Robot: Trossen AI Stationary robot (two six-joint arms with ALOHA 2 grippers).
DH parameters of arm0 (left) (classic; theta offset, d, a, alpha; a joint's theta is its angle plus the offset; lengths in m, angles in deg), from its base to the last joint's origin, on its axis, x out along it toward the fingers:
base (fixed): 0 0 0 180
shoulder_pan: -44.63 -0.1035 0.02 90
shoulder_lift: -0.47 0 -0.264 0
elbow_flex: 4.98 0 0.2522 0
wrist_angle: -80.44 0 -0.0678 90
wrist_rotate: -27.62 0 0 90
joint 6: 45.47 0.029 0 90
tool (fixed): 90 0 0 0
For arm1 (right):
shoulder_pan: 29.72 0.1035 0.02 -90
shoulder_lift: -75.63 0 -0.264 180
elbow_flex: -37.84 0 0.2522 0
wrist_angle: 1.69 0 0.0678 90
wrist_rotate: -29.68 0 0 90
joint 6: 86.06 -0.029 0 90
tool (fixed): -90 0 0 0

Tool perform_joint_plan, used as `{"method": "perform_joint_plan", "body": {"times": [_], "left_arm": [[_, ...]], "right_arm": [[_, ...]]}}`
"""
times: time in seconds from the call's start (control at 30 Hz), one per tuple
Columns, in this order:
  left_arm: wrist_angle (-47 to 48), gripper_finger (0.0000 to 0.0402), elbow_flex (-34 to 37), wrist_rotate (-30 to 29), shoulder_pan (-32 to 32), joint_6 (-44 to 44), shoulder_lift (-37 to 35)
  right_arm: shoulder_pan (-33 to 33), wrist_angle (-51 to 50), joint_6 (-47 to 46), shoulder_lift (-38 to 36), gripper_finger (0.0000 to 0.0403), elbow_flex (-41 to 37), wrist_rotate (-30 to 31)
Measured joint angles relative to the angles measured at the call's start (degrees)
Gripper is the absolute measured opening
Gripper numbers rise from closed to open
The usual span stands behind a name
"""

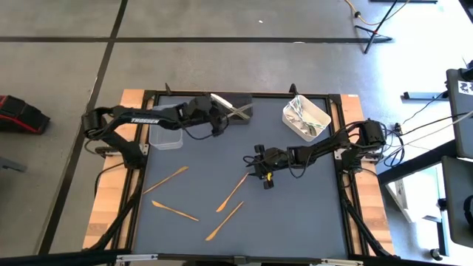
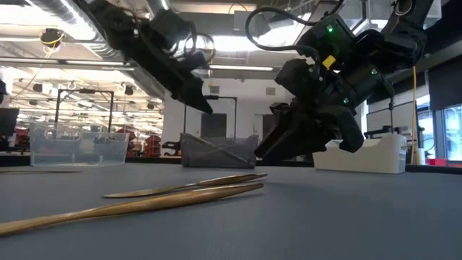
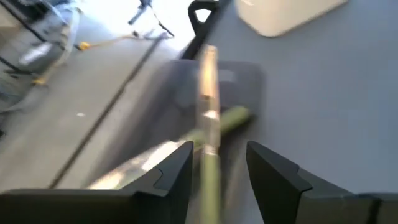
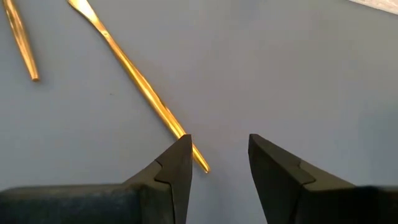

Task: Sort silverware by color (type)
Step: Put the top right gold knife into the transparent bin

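Note:
Several copper-gold pieces lie flat on the blue-grey mat [image 1: 295,222], among them one in the middle [image 1: 232,192] and one at the left [image 1: 166,179]. My right gripper [image 1: 264,177] is open just above the mat. The near end of a gold piece [image 4: 198,158] lies between its fingers, close to one of them. My left gripper [image 1: 222,115] is open over the dark grey tub [image 1: 238,103]. A pale silver-green piece [image 3: 209,118] runs through the gap between its fingers, blurred, over another such piece [image 3: 227,118] in the tub.
A white tub [image 1: 306,118] holding silver pieces stands at the far right. A clear tub [image 1: 166,134] stands at the far left under the left arm. Two more gold pieces [image 1: 175,211] [image 1: 224,222] lie near the front. Wooden boards edge the mat.

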Motion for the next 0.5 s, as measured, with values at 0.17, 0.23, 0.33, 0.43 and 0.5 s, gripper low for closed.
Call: {"method": "perform_joint_plan", "body": {"times": [0.17, 0.23, 0.33, 0.43, 0.5], "left_arm": [[5.51, 0.0145, 0.00, 3.55, 5.67, -5.79, -1.06], [6.30, 0.0145, 0.00, 5.95, 8.24, -8.06, -0.64], [6.75, 0.0145, 0.00, 7.50, 12.45, -10.75, 0.30], [6.56, 0.0145, 0.00, 7.51, 16.70, -12.66, 1.68], [6.44, 0.0145, 0.00, 7.47, 19.31, -13.59, 2.92]], "right_arm": [[0.00, 0.00, -0.79, 0.00, 0.0144, 0.00, -0.03], [0.00, 0.05, -1.18, 0.00, 0.0144, -0.01, -0.03], [0.00, 0.50, -1.27, 0.00, 0.0144, -0.02, -0.68], [0.00, 0.65, -1.29, 0.00, 0.0144, -0.02, -5.23], [0.00, 1.43, -1.29, 0.00, 0.0144, -0.02, -7.34]]}}
